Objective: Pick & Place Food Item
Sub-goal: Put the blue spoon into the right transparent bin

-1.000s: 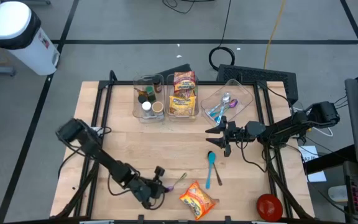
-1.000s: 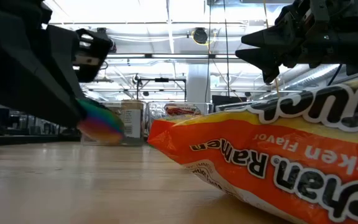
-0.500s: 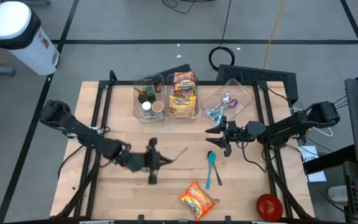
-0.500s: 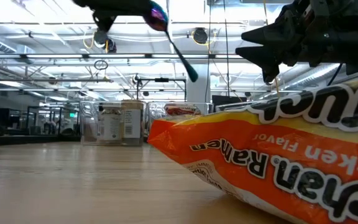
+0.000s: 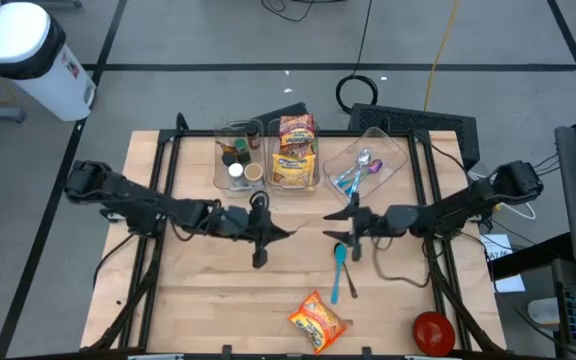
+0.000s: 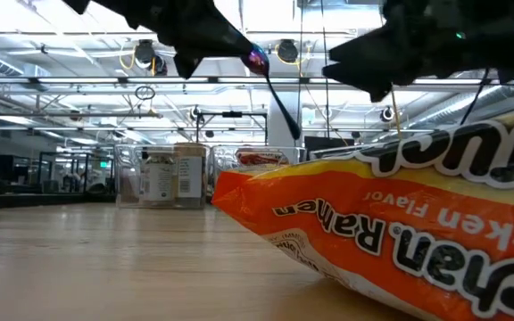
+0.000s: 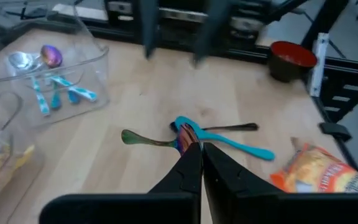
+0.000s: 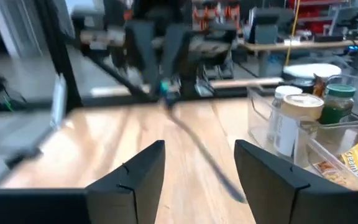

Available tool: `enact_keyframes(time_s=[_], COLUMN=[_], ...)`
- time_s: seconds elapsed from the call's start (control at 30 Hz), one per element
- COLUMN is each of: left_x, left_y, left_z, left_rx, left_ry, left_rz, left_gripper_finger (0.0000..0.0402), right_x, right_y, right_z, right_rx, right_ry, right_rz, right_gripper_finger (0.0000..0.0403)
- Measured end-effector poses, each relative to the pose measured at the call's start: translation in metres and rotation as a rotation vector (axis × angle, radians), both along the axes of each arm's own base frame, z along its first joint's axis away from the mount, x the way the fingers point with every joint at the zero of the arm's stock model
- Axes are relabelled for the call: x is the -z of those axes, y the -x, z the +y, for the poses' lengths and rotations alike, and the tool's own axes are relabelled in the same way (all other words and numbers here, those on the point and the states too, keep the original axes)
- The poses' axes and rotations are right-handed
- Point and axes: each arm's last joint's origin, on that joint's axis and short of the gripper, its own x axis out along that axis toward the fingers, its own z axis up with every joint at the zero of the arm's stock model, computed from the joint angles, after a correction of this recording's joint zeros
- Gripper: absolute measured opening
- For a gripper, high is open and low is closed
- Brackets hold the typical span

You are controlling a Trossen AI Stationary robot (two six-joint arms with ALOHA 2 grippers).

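Note:
My left gripper (image 5: 266,232) is above the table's middle, shut on an iridescent spoon (image 6: 270,85) that is lifted clear of the table. My right gripper (image 5: 340,228) is open and empty, a short way to the right of it and facing it; the spoon shows between its fingers in the right wrist view (image 8: 194,146). An orange ramen packet (image 5: 318,320) lies flat on the table near the front edge and is large in the low view (image 6: 400,241). No gripper touches it. My left gripper pinches the spoon's iridescent bowl end (image 7: 185,134) between its two shut fingers. The fingers come roughly level from the table's left. The spoon is clear of the table, its handle (image 6: 282,102) sticking out past the fingertips and slanting down.
A blue spoon (image 5: 340,268) lies on the table below my right gripper, across a dark-handled utensil (image 7: 241,127). Three clear bins stand at the far edge: jars (image 5: 238,158), ramen packets (image 5: 295,150), utensils (image 5: 368,165). A red bowl (image 5: 433,330) sits at the near right corner.
My left gripper has risen from the table near the front edge and gone toward the far edge and the right, carrying the spoon, which is now lifted clear. My right gripper has moved a little toward the table's left, toward the spoon.

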Motion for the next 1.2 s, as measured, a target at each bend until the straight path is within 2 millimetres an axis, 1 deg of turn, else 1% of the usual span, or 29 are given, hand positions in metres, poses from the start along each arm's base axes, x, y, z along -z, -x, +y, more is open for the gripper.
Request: enact_keyframes(time_s=[0.1, 0.17, 0.27, 0.4, 0.53, 0.6, 0.7, 0.8, 0.93, 1.0, 1.13, 1.2], left_x=[0.0, 0.0, 0.0, -0.004, -0.008, -0.01, -0.011, -0.011, -0.011, -0.011, -0.011, -0.011], left_y=[-0.002, -0.003, -0.004, -0.006, -0.007, -0.008, -0.008, -0.008, -0.008, -0.008, -0.008, -0.008], left_z=[0.01, 0.016, 0.023, 0.027, 0.027, 0.026, 0.025, 0.025, 0.025, 0.026, 0.027, 0.027], left_rx=[-0.015, -0.037, -0.091, -0.125, -0.132, -0.127, -0.125, -0.125, -0.129, -0.134, -0.142, -0.141], left_ry=[0.008, 0.016, 0.053, 0.089, 0.118, 0.122, 0.126, 0.127, 0.136, 0.144, 0.146, 0.147], left_rz=[0.002, -0.001, -0.006, -0.051, -0.097, -0.113, -0.125, -0.12, -0.122, -0.122, -0.123, -0.129], left_gripper_finger=[0.0006, 0.0004, 0.0007, 0.0004, 0.0006, 0.0004, 0.0007, 0.0006, 0.0006, 0.001, 0.0004, 0.0008], right_x=[-0.008, -0.013, -0.014, -0.005, 0.002, 0.005, 0.007, 0.006, 0.005, 0.004, 0.004, 0.004], right_y=[-0.022, -0.036, -0.054, -0.068, -0.076, -0.077, -0.079, -0.079, -0.079, -0.078, -0.077, -0.077], right_z=[0.009, 0.013, 0.016, 0.017, 0.014, 0.013, 0.012, 0.012, 0.014, 0.016, 0.019, 0.021], right_rx=[0.023, 0.064, 0.128, 0.204, 0.304, 0.353, 0.399, 0.398, 0.393, 0.387, 0.373, 0.365], right_ry=[0.063, 0.097, 0.164, 0.276, 0.35, 0.376, 0.38, 0.385, 0.386, 0.382, 0.401, 0.419], right_rz=[0.092, 0.122, 0.163, 0.219, 0.239, 0.246, 0.23, 0.225, 0.223, 0.211, 0.217, 0.221], right_gripper_finger=[0.0204, 0.0219, 0.0236, 0.0238, 0.0227, 0.0218, 0.0199, 0.0172, 0.0118, 0.0085, 0.0018, 0.001])
